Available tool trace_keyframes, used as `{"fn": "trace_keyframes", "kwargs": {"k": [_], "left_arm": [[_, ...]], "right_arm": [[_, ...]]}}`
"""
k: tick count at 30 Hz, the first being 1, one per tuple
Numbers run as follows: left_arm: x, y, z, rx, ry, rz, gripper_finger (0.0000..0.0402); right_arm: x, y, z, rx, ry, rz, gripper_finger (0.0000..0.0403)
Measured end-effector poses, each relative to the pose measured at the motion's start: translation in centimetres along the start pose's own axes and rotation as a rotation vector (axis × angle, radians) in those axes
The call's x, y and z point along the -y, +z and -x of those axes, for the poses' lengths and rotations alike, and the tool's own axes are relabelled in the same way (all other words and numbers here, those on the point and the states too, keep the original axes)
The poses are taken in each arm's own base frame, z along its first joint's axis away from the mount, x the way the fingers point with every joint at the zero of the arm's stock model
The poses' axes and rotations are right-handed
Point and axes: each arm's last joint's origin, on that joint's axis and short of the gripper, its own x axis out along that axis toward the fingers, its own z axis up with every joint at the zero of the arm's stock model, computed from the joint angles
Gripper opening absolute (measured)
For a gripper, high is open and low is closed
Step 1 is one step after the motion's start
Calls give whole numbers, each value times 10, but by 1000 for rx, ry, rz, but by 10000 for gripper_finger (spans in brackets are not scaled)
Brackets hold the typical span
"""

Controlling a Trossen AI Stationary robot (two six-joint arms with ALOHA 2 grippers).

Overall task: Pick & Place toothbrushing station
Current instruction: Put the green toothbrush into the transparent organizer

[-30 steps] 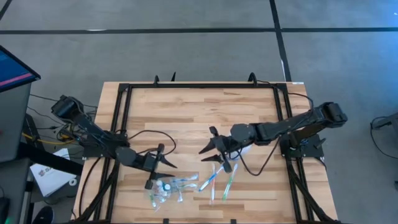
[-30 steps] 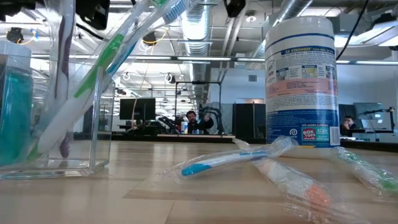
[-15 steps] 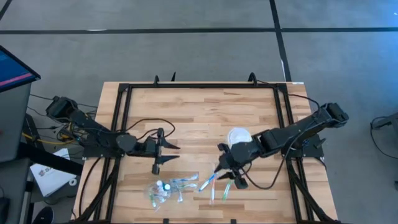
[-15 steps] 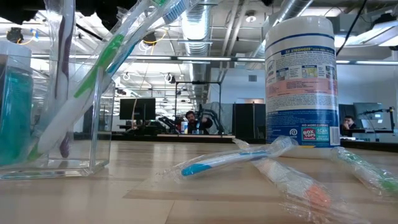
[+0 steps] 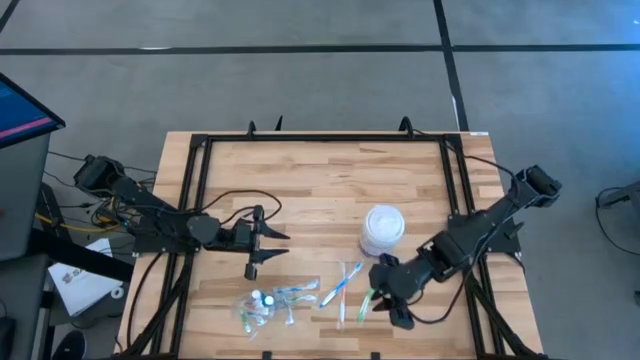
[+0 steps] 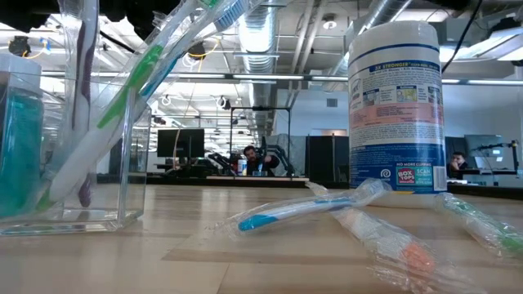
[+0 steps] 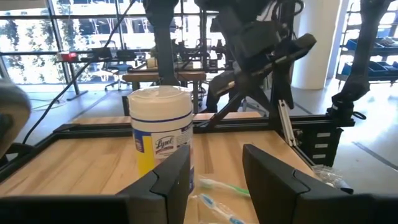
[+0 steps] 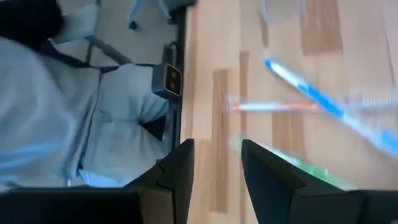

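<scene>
Three wrapped toothbrushes lie flat on the table near its front edge: a blue one (image 5: 341, 283), an orange one (image 5: 341, 306) and a green one (image 5: 365, 301). To their left lies a clear plastic pack (image 5: 262, 306) holding more toothbrushes and small white-capped bottles. My right gripper (image 5: 388, 300) is open and hangs tipped down just right of the green toothbrush (image 8: 292, 162), touching nothing. My left gripper (image 5: 264, 252) is open and level, and it stands behind the clear pack and clear of it.
A white wipes canister (image 5: 381, 230) stands upright behind the loose toothbrushes, in the right half of the table. A black frame (image 5: 200, 160) runs around the tabletop. Bare wood lies across the far half. A person's clothing (image 8: 62, 124) shows beyond the table edge.
My right gripper has swung from the table's middle toward the near right, tipping downward and rolling, and has uncovered the white canister. My left gripper has drawn back a little from the clear pack toward the far edge and then kept still. The toothbrushes and pack have not moved.
</scene>
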Motion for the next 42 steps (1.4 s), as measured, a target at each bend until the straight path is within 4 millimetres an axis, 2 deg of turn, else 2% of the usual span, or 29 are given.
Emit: {"fn": "trace_keyframes", "kwargs": {"k": [7, 13, 26, 30, 42], "left_arm": [[0, 0, 0, 0, 0, 2, 140], [0, 0, 0, 0, -2, 34, 140], [2, 0, 0, -1, -66, 61, 140], [2, 0, 0, -1, -67, 61, 140], [2, 1, 0, 5, -67, 45, 140]], "right_arm": [[-6, -28, -10, 12, -86, -256, 109], [-6, -44, -30, 83, -196, -466, 102], [11, -71, -110, 92, -388, -670, 102], [12, -72, -117, 120, -395, -679, 102], [2, -84, -114, 215, -403, -820, 102]]}}
